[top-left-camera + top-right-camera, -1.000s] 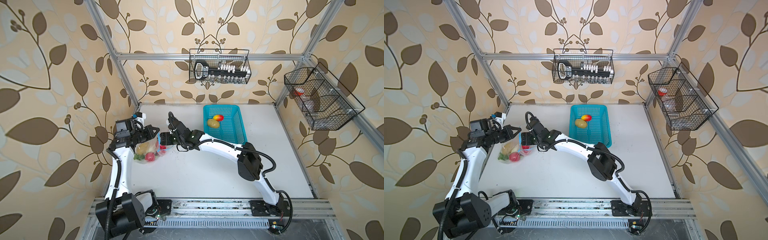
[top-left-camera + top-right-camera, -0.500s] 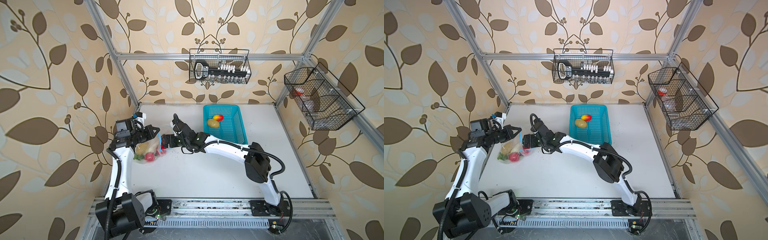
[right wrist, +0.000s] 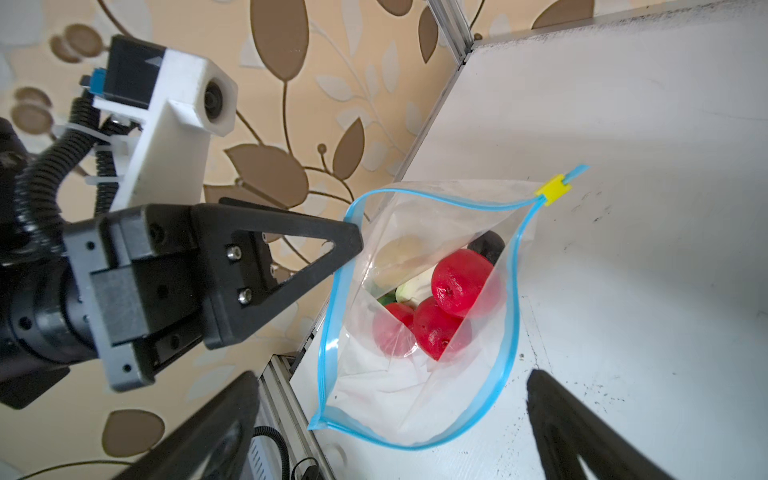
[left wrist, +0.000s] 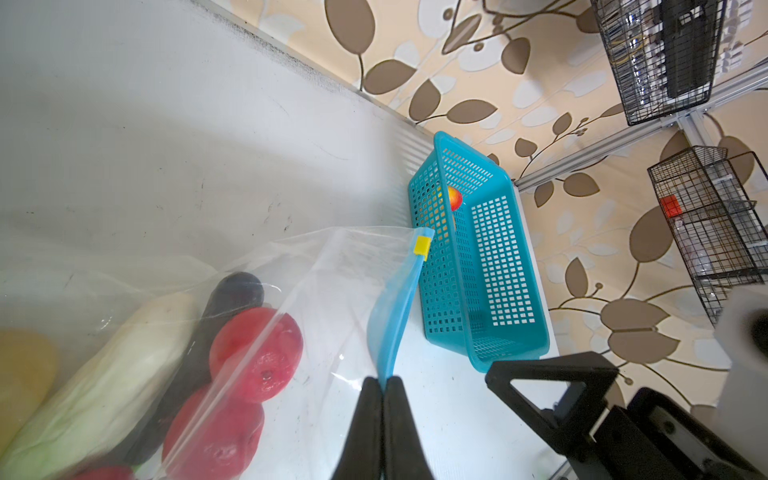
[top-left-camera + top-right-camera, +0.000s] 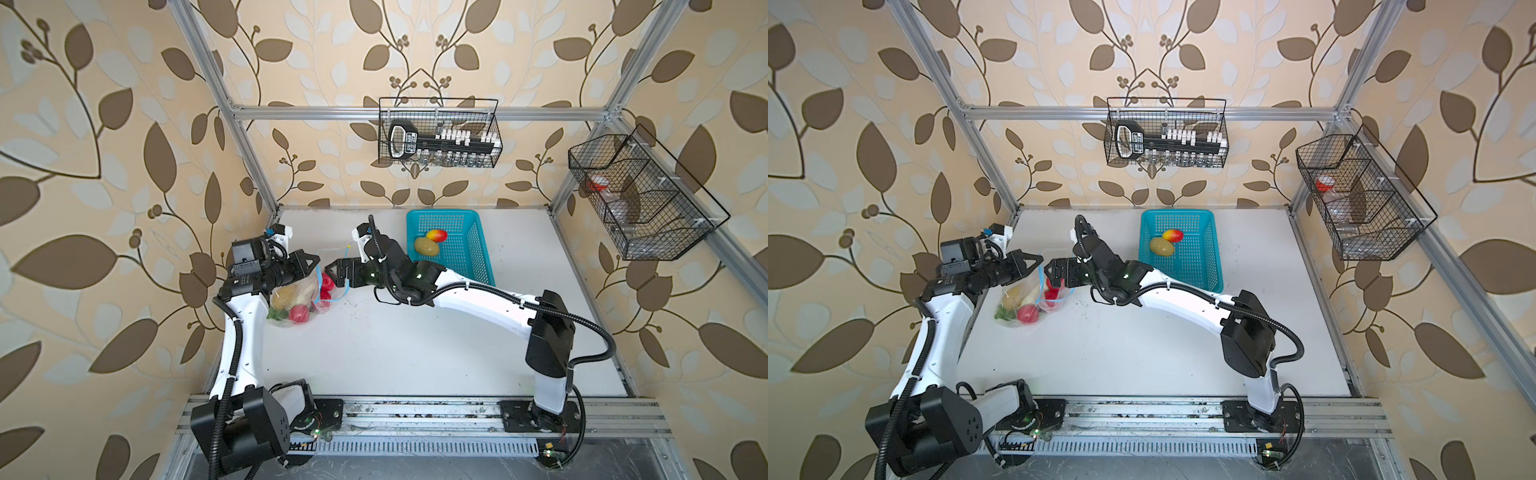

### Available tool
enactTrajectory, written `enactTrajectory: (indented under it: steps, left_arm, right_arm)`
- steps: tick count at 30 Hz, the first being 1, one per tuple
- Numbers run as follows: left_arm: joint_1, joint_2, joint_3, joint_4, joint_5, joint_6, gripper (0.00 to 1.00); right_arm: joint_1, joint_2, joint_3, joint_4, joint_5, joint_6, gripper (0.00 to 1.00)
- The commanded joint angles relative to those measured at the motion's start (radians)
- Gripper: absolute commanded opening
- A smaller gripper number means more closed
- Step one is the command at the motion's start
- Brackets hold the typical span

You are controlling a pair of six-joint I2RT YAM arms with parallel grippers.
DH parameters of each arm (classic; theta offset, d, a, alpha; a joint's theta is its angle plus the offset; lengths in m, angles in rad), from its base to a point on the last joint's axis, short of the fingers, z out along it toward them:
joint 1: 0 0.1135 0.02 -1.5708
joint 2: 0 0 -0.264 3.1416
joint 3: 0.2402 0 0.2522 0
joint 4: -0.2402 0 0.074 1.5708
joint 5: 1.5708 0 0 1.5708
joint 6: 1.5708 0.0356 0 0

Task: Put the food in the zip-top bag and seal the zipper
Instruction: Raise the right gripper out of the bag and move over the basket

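Observation:
The clear zip-top bag (image 5: pixel 300 291) (image 5: pixel 1022 300) lies at the table's left edge, its mouth gaping open (image 3: pixel 415 399). My left gripper (image 4: pixel 384 380) (image 5: pixel 316 261) is shut on the blue zipper (image 4: pixel 395 311) strip at one side of the mouth. The yellow slider (image 3: pixel 552 191) sits at the far end. Inside are red fruits (image 3: pixel 461 282), a white vegetable (image 4: pixel 116 365), a dark eggplant (image 4: pixel 237 291) and a tan potato (image 4: pixel 20 365). My right gripper (image 3: pixel 392 374) (image 5: pixel 332 274) stands open and empty just before the mouth. A red-yellow fruit (image 5: pixel 436 235) and a second potato (image 5: pixel 427 247) lie in the basket.
The turquoise basket (image 5: pixel 478 257) stands at the back middle, right of my right wrist. Wire baskets hang on the back wall (image 5: pixel 440 139) and the right wall (image 5: pixel 640 199). The bag lies against the table's left frame rail (image 3: pixel 286 374).
My right gripper is still just before the bag's mouth, with its jaws open. My left gripper holds the zipper edge as before.

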Motion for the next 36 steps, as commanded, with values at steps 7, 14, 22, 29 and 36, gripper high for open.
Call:
enactTrajectory:
  steps: [7,14,22,29,36]
  left_arm:
    - [0.011,-0.02,0.007,0.017,0.015,0.015,0.0]
    - [0.011,-0.017,0.007,0.016,0.002,0.008,0.0]
    - [0.013,-0.028,0.004,0.025,0.04,0.013,0.0]
    - [0.014,-0.029,-0.01,0.042,0.031,0.016,0.0]
    - [0.016,-0.012,-0.012,0.035,-0.009,0.042,0.0]
  right_arm:
    - [-0.047,-0.109,-0.086,-0.06,0.088,-0.035,1.0]
    - [-0.099,-0.163,-0.083,-0.239,0.227,-0.173,1.0]
    - [-0.211,-0.212,-0.11,-0.327,0.271,-0.288,1.0]
    - [-0.333,-0.171,-0.079,-0.403,0.201,-0.346,1.0]
    - [-0.388,-0.057,-0.003,-0.498,0.239,-0.568,1.0]
